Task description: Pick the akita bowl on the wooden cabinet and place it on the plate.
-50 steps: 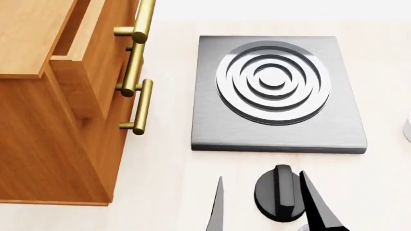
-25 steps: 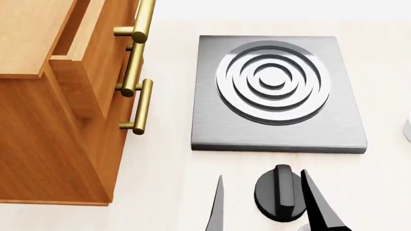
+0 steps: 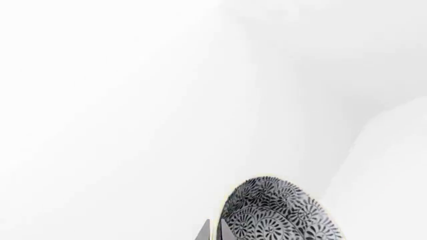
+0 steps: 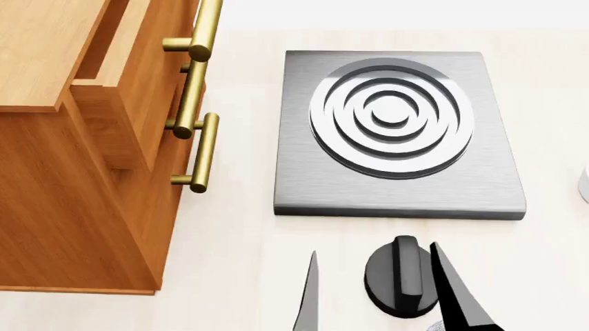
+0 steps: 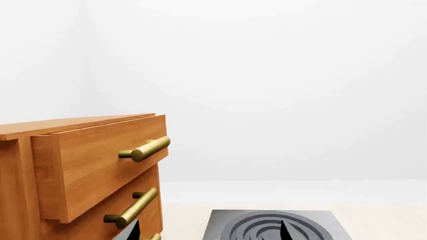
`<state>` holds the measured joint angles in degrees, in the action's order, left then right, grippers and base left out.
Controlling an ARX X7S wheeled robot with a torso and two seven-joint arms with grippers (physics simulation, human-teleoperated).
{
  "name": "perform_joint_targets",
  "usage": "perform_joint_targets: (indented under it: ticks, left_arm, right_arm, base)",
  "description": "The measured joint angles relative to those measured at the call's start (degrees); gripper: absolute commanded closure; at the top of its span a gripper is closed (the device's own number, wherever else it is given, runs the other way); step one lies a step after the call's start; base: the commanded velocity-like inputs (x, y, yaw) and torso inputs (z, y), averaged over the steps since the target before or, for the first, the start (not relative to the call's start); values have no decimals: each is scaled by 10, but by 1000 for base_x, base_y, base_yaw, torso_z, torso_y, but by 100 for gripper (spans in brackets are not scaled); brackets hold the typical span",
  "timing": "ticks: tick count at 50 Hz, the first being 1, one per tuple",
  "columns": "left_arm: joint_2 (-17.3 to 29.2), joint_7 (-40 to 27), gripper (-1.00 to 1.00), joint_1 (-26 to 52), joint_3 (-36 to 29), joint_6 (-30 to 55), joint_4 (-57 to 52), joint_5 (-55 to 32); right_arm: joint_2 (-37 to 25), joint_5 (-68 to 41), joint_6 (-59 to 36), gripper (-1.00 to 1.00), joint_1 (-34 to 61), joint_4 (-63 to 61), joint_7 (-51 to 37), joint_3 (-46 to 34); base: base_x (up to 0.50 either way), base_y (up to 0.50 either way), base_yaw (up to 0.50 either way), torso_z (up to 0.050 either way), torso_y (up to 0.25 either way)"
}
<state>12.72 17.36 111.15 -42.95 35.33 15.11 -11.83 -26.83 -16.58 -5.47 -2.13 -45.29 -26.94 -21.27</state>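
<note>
- grey square stove burner (image 4: 399, 134) with raised concentric rings, lying flat on the pale counter (image 4: 239, 248) beside the drawers
- black round knob (image 4: 401, 276), near the burner's front edge, apart from it

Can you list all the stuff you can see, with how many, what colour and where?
cabinet: one, orange-brown wood, far left, top drawer slightly open
handles: three showing, brass, on the cabinet front
burner: one, grey square with rings, middle of the counter
knob: one, black, just in front of the burner
bowl: one, white with dark blue-grey pattern, only in the left wrist view
left gripper: dark fingertips beside the bowl
right gripper: two dark fingertips, apart
</note>
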Motion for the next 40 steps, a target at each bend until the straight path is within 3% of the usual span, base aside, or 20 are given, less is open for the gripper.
perform_joint_targets:
  ticks: [20, 40]
  left_arm:
    - [9, 2, 100, -18, -3, 14, -87, -15]
    - [6, -17, 100, -28, -6, 46, -143, -19]
  right_arm:
    - [-1, -4, -15, -100, 7, -16, -8, -2]
    - [-1, -55, -144, -100, 102, -107, -46, -6]
  base:
    - [0, 0, 0, 0, 1]
    - [0, 0, 0, 0, 0]
